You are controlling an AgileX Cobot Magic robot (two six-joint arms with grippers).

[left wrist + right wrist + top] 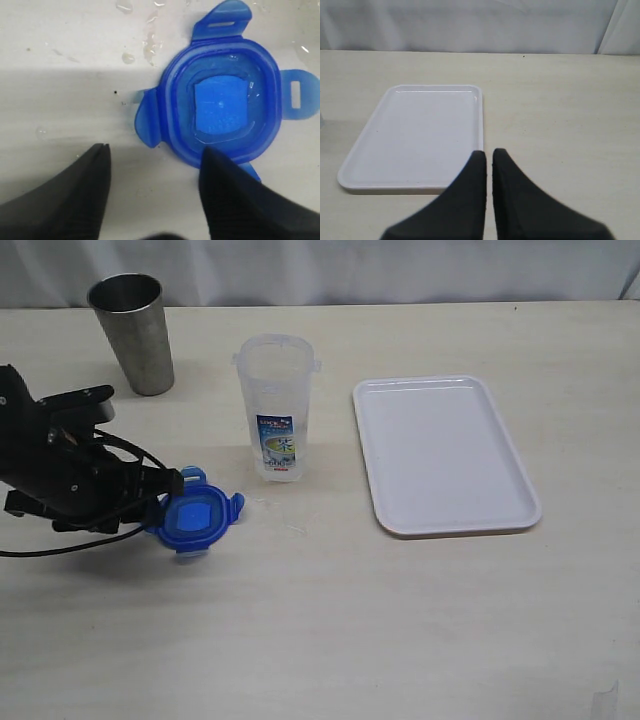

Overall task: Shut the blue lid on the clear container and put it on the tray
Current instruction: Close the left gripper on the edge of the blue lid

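Blue lid (pixel 220 105), rounded-square, four flaps, paler centre patch, left pincer (pixel 154 150) spread at its edge, right pincer (pixel 489 152) pressed together

Blue lid (pixel 222 102): smooth, glossy, translucent plastic with beads of water on it. Clear container (pixel 277 405): transparent plastic with a printed label. Tray (pixel 440 455): smooth white plastic with a faint sheen. Cup (pixel 133 332): grey metal with a dull brushed finish. Surface (pixel 400 620): pale, matt, faintly wood-grained. Left end effector (pixel 155 149): matt black fingers (pixel 235 200) with fine texture.
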